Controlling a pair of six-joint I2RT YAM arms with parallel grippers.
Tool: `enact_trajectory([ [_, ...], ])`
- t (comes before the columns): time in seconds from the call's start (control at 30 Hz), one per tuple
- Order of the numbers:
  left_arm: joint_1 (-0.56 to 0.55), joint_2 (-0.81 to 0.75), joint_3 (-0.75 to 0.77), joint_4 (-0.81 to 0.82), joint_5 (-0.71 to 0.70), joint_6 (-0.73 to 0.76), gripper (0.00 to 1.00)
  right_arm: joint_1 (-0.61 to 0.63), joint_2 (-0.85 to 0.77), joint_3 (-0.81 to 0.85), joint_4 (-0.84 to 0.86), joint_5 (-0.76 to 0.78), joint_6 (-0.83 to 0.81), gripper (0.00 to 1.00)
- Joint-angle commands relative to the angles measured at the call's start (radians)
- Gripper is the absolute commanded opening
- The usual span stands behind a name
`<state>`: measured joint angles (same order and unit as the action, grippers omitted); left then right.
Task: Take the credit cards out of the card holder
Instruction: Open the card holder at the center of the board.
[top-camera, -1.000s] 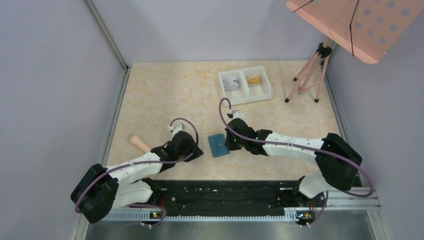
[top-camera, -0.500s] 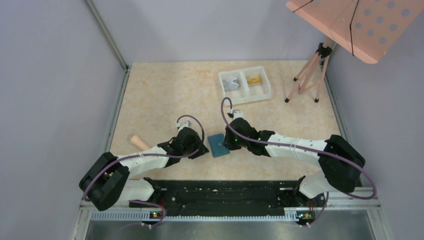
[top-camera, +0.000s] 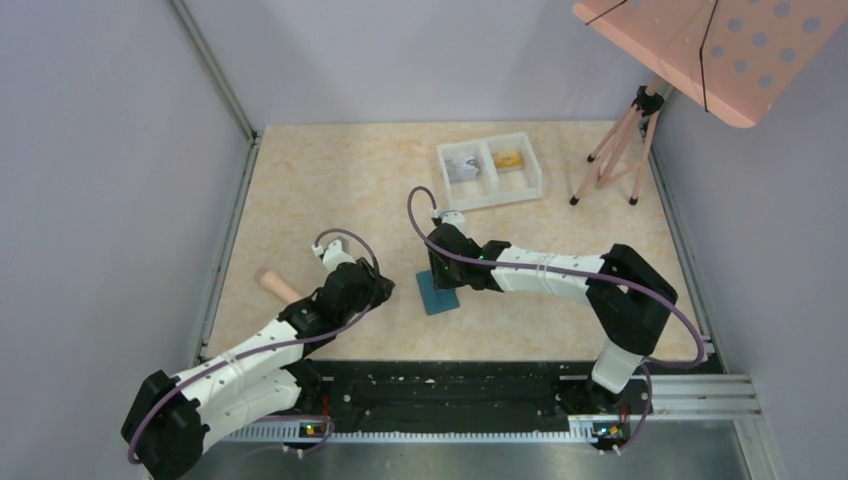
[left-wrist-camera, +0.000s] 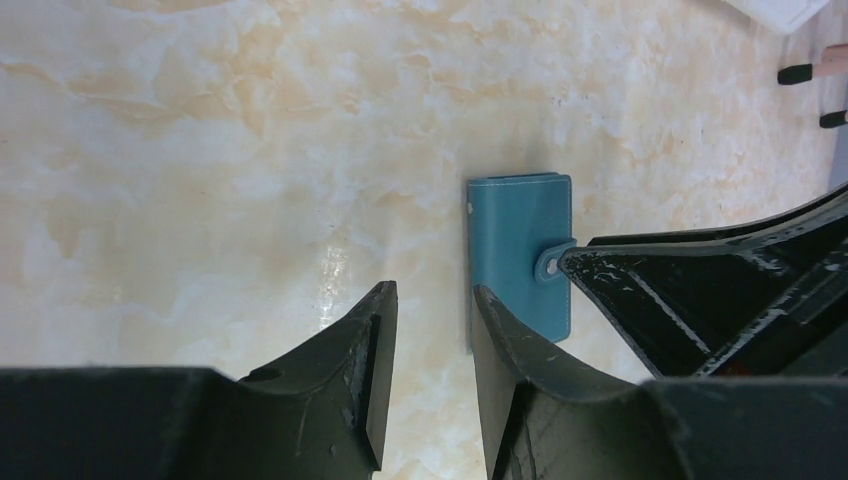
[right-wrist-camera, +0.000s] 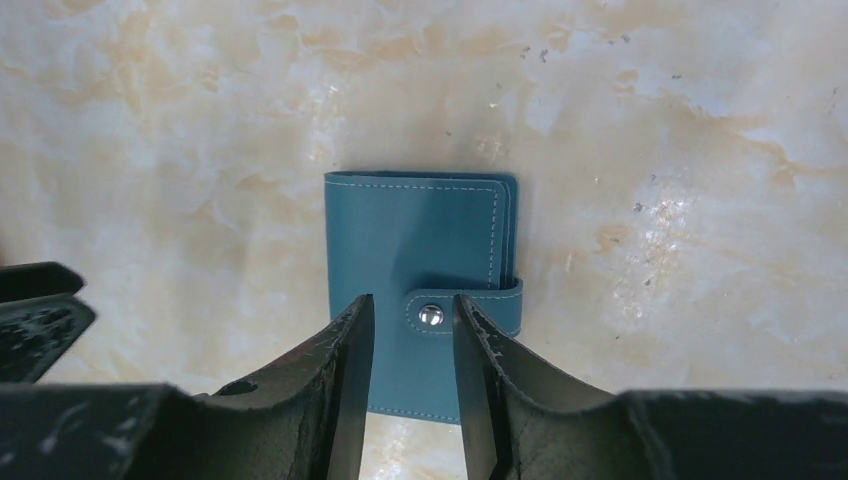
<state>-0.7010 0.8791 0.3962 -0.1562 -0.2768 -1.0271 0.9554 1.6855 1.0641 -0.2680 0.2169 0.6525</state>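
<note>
Black and scuffed, my left gripper (left-wrist-camera: 432, 300) stands partly open and empty at one edge of the teal-blue stitched bifold card holder (left-wrist-camera: 520, 240). The holder lies flat and snapped shut on the beige marbled table (left-wrist-camera: 200, 150). It looks light, thin and soft, so I'd pinch its little snap tab (right-wrist-camera: 490, 298). My right gripper (right-wrist-camera: 410, 305), partly open, straddles that tab's stud and grips nothing. No brand or writing shows.

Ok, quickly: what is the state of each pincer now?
Left pincer: open, holding nothing.
Right pincer: open, holding nothing, over the card holder.
</note>
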Motion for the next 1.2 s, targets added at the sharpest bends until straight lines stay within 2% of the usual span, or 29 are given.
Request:
enact_trajectory([
  [0.0,0.001,-0.036,-0.025,-0.02,-0.065,-0.007,0.39,0.033,0.066,0.07,-0.101,0.065,-0.019,0.36],
  [0.3,0.001,-0.015,-0.022,-0.016,-0.058,-0.009,0.39,0.058,0.142,0.081,-0.148,0.093,-0.015,0.36],
  [0.53,0.001,0.038,-0.016,0.018,-0.005,-0.009,0.39,0.057,0.102,0.034,-0.115,0.113,-0.011,0.0],
  [0.93,0.001,0.109,0.001,0.044,0.042,-0.014,0.38,0.05,-0.031,-0.066,0.016,0.077,-0.007,0.0],
  [1.17,0.001,0.137,0.016,0.057,0.067,-0.011,0.38,-0.008,-0.164,-0.148,0.081,0.005,0.005,0.0],
])
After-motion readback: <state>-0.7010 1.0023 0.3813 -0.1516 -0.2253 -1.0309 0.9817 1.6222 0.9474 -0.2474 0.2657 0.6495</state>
